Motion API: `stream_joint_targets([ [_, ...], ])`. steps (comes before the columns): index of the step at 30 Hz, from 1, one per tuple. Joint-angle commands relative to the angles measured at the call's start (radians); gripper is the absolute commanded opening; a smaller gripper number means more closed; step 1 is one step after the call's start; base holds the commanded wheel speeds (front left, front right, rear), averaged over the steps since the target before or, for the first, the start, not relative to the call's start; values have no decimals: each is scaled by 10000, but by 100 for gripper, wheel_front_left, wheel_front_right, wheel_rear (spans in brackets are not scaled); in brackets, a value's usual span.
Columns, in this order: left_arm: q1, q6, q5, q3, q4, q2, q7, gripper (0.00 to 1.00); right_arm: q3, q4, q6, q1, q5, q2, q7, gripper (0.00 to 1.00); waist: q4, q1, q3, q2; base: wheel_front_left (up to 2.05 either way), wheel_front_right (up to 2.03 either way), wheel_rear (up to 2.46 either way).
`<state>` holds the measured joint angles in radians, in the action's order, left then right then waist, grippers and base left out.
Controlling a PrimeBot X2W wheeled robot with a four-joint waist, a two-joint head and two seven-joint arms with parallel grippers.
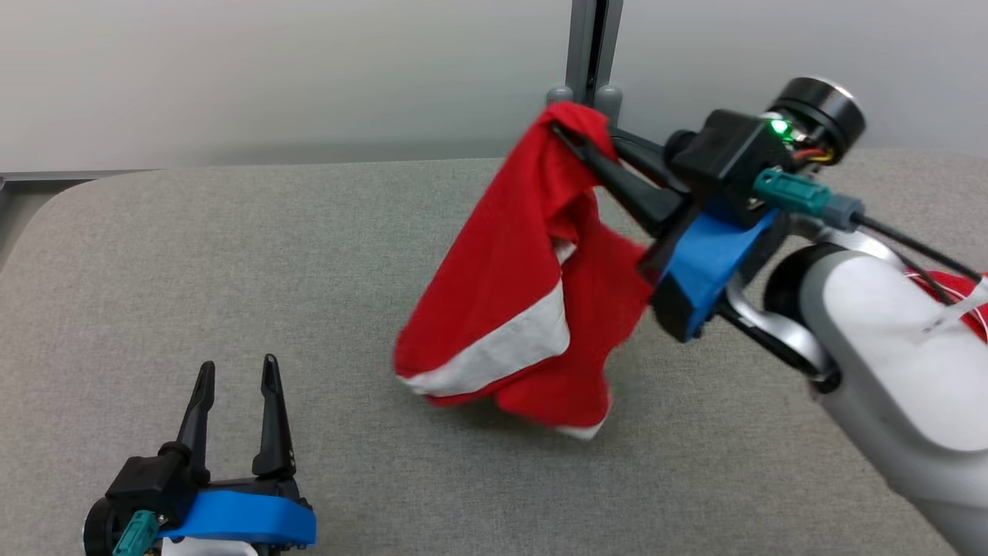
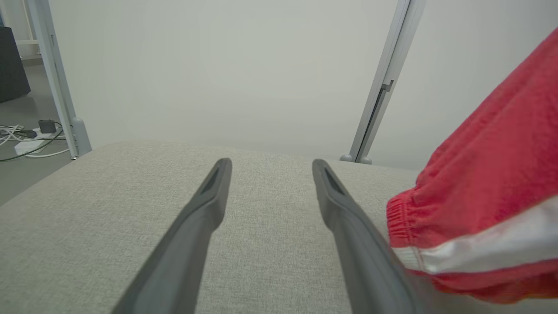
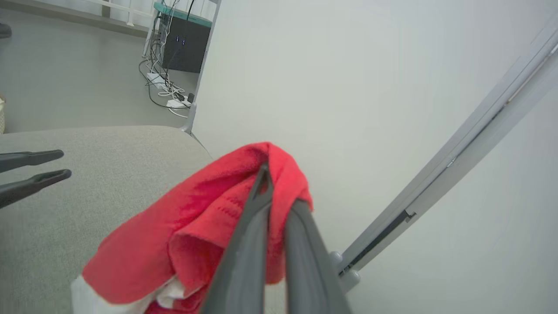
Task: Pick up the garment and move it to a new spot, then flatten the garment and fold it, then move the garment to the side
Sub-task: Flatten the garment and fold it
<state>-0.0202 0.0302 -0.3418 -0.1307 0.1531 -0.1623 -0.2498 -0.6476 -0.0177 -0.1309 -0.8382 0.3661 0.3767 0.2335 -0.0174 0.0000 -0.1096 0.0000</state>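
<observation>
text: none legible | labels: none | brands: none | numbers: none

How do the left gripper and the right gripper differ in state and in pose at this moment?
The left gripper is open and empty; the right gripper is shut on the red garment. The left gripper sits low over the grey table; the right gripper is raised, the garment hanging from its tips. Both have long dark fingers and a blue base.

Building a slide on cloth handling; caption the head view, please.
Right gripper shut on a red, white-trimmed garment, holding it up over the grey padded table; left gripper open at lower left.
</observation>
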Motion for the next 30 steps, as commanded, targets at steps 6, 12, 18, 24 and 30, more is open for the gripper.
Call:
stream_joint_targets([
  [6, 33, -27, -3, -129, -94, -48, -32, 100, 932, -1028, 1, 1994, 639, 1252, 452, 0, -118, 0, -73, 0, 0, 0, 0],
  [12, -217, -40, 8, -197, -155, -112, 20, 100, 1734, -2578, 1, 3224, 790, 1462, 74, 0, -213, 0, -414, 0, 0, 0, 0],
  [18, -435, -88, 2, -214, -110, -214, 34, 100, 3020, -4551, 0, 3098, 7, 1102, -1467, 100, -203, 0, -639, 0, 0, 0, 0],
  [24, -419, -97, -60, -259, 31, -267, 32, 100, 3604, -5039, 1, 3178, -260, 464, -2167, 100, -49, 0, -347, 0, 0, 0, 0],
  [30, -194, -68, -125, -281, 171, -246, 7, 100, 3595, -4050, 0, 4438, 395, -77, -903, 100, 84, 0, 48, 0, 0, 0, 0],
])
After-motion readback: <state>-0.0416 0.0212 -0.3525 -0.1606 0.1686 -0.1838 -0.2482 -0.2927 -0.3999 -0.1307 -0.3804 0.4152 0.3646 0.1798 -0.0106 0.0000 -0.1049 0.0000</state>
